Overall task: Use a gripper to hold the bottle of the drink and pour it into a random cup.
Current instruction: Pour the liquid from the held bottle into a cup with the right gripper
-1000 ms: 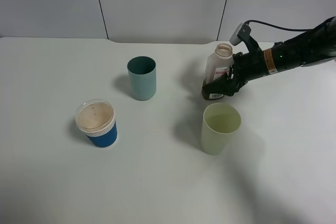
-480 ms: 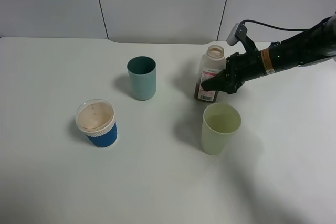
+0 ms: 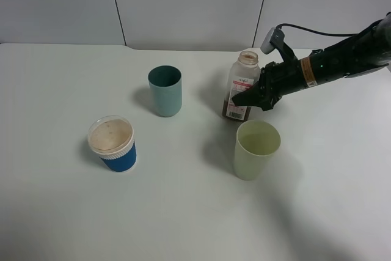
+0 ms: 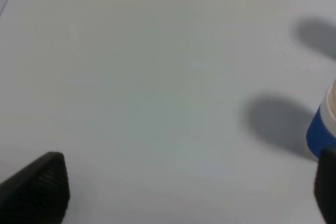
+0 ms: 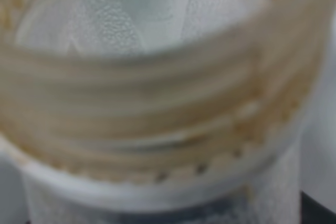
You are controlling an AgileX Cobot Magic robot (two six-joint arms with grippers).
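My right gripper [image 3: 255, 97] is shut on the clear bottle [image 3: 241, 84] with a pink-red label and holds it nearly upright, standing on the table. Brown drink [image 3: 227, 106] sits low in the bottle. The bottle's capless threaded neck [image 5: 157, 103] fills the right wrist view. The pale teal cup [image 3: 165, 90] stands to the left of the bottle, apart from it. My left gripper [image 4: 189, 192] is open over bare table; only its dark fingertips [image 4: 39, 187] show, and it is out of the exterior view.
A pale yellow-green tumbler [image 3: 256, 149] stands just in front of the held bottle. A short blue ribbed cup with a clear lid [image 3: 112, 143] stands front left; its edge [image 4: 323, 129] shows in the left wrist view. The table is white.
My right gripper has closed on the bottle and shifted it slightly leftward, toward the teal cup. The cups have not moved.
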